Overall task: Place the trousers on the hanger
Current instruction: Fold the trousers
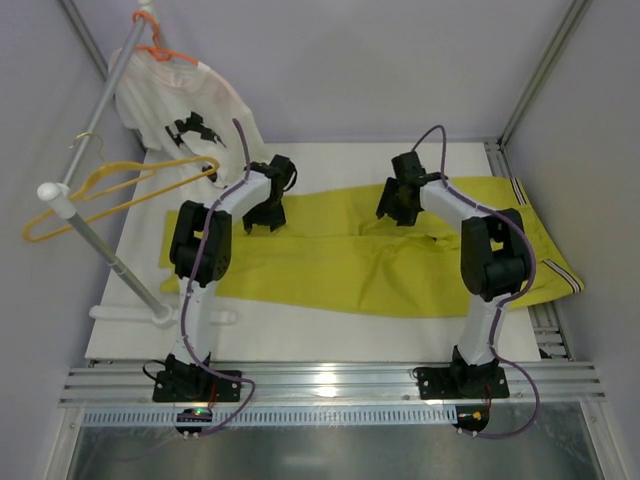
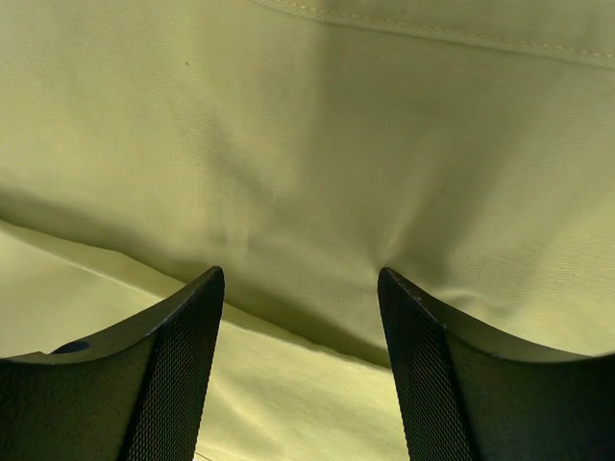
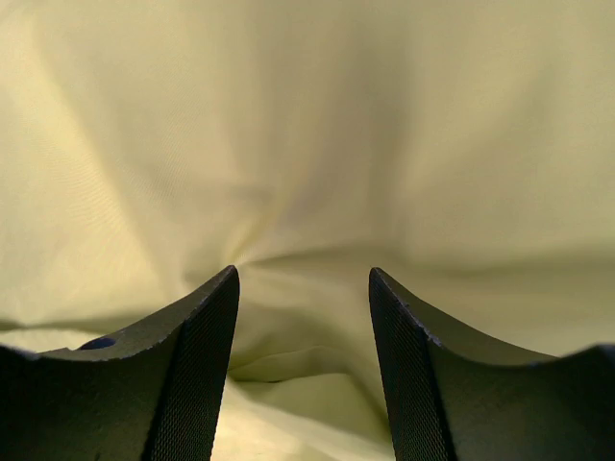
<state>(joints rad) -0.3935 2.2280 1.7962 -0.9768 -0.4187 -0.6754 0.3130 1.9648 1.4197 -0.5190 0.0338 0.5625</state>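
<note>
The yellow-green trousers (image 1: 340,255) lie flat across the white table, their striped band at the right end (image 1: 565,270). My left gripper (image 1: 262,222) is open, its tips pressed down on the cloth (image 2: 307,173) near the trousers' left part, with a fold edge between the jaws. My right gripper (image 1: 397,214) is open, tips just above the cloth (image 3: 307,144), with a puckered fold between the jaws. The yellow hanger (image 1: 110,190) hangs by its metal hook on the rack's rail at the left, apart from both grippers.
A white rack (image 1: 100,240) stands at the left with its foot on the table. An orange hanger (image 1: 160,50) bears a white T-shirt (image 1: 185,105) with black print at the back left. Metal frame posts rise at the back corners.
</note>
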